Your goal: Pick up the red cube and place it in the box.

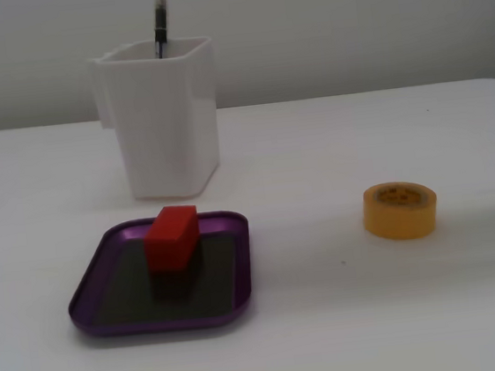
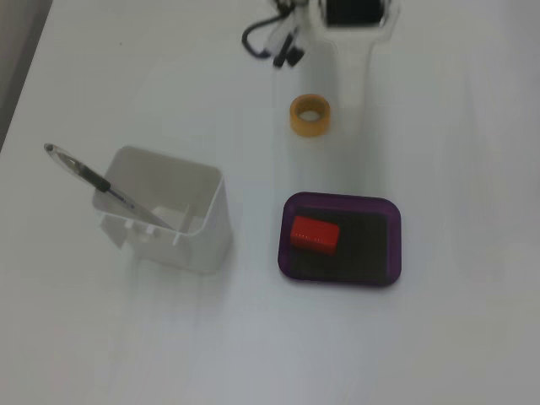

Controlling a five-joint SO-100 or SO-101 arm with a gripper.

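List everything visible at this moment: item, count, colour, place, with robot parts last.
Red cube: 1, red, lying inside the tray, toward its cup-side end.
Tray: 1, purple rim with dark floor, on the table beside the cup.
Cup: 1, white, square, standing next to the tray.
Pen: 1, dark, leaning in the cup.
Tape roll: 1, yellow, on the table apart from the tray.
Table: 1, white.
Arm: 1, white with black cables, at the top edge of a fixed view; gripper blurred.
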